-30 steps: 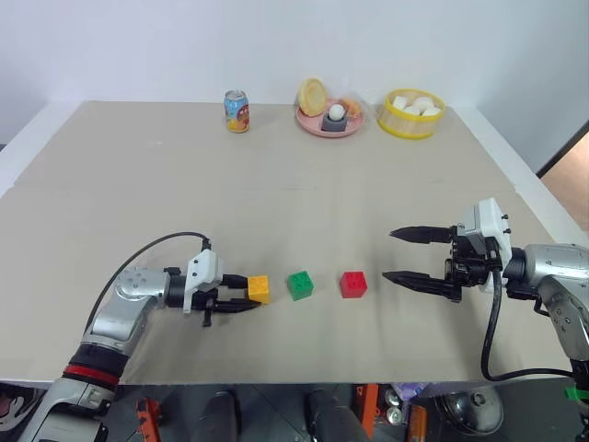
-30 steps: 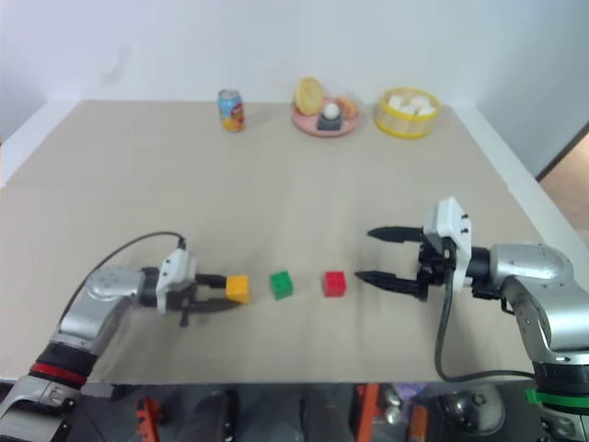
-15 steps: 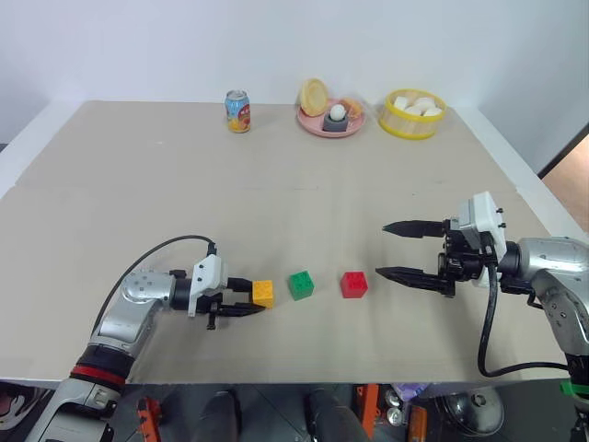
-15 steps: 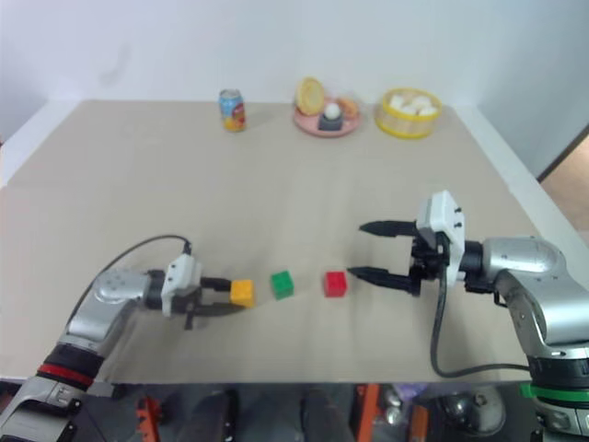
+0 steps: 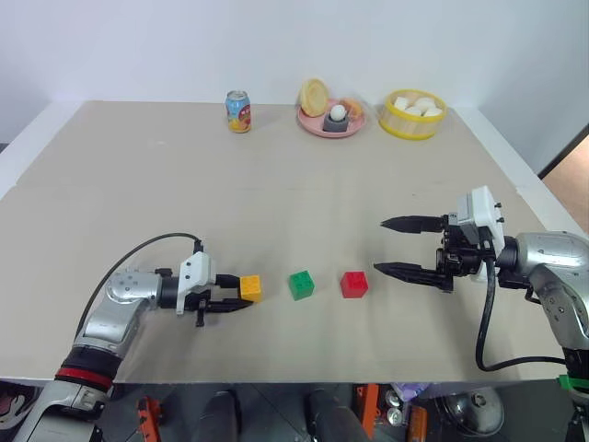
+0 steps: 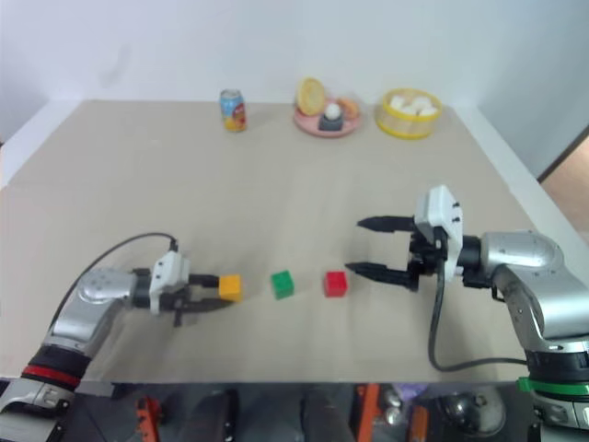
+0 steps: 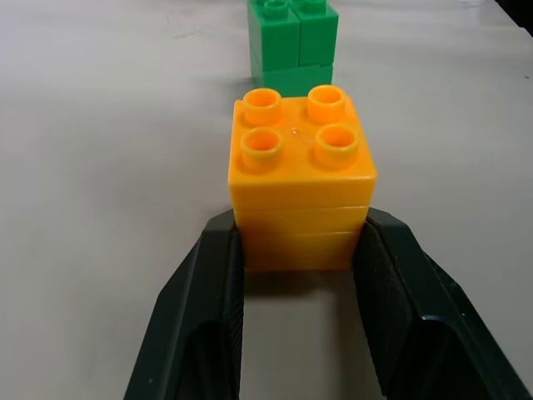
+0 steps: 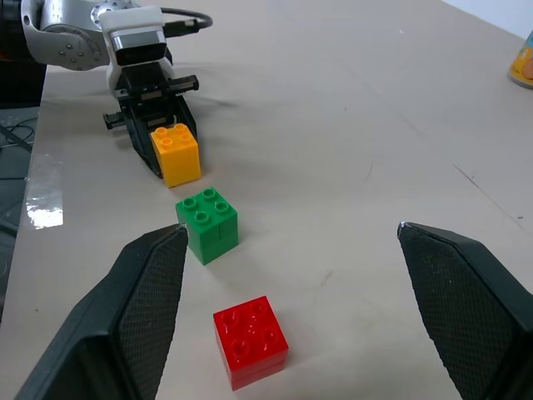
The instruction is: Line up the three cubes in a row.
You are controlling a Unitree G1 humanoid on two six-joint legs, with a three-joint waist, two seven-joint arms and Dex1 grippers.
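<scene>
Tan table (image 5: 276,184), left gripper (image 5: 241,295) clamped on orange cube (image 5: 250,288), green cube (image 5: 300,284) and red cube (image 5: 354,284) at its 3 o'clock, right gripper (image 5: 391,246) fingers wide apart

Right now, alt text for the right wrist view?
Three cubes lie in a row on the table: red cube nearest, green cube, then orange cube, clamped by the left gripper.

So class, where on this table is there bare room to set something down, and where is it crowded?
Free: the wide middle of the table, between the soda can at the back and the cubes in front. Crowded: the front row, orange-yellow cube, green cube, red cube, flanked by the left gripper and right gripper.
</scene>
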